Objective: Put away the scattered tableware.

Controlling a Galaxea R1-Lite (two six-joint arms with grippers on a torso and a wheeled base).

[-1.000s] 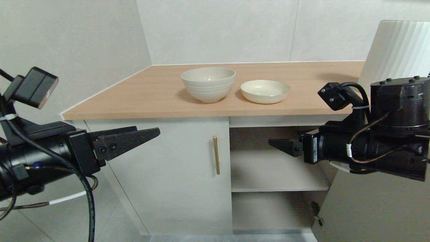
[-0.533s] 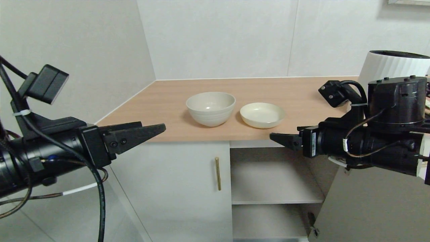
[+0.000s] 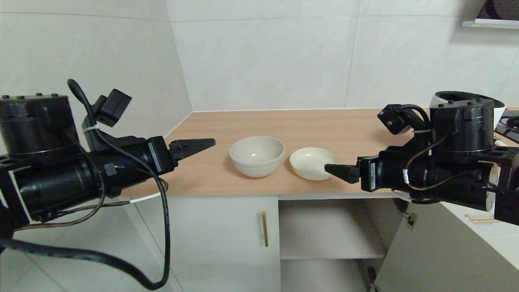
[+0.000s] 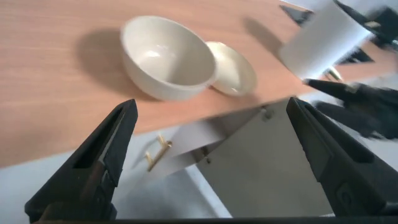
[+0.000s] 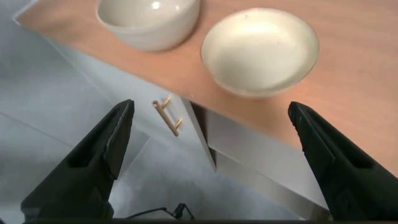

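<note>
- Your left claw (image 3: 204,143) hangs over the counter's (image 3: 324,125) left end with its fingers wide apart and nothing between them. It points toward the bowl (image 3: 256,156) but is well apart from it.
- The bowl sits upright on the counter near the front edge. Nothing touches it.
- Just beside the bowl, to its right, lies the dish (image 3: 310,162), also on the counter. You can tell from the head view that the two rims do not touch.
- Your right claw (image 3: 332,169) is level with the dish, its tip close to the dish's right rim. Its fingers are spread and it holds nothing; the right wrist view shows the dish lying between them and farther out.
- Below the counter, the left door (image 3: 227,243) is shut, with its handle (image 3: 264,228) upright. The right door (image 3: 425,251) is swung open, so the shelf (image 3: 328,227) can be reached.
- At the far right a white ribbed pot (image 3: 440,99) stands on the counter behind your right arm.
- Progress, as I judge it: storage is open, but nothing is put away yet. Both pieces are left to do, each needing a grasp, a carry down and a placing on the shelf. The dish looks the nearer first pick for your right claw.
</note>
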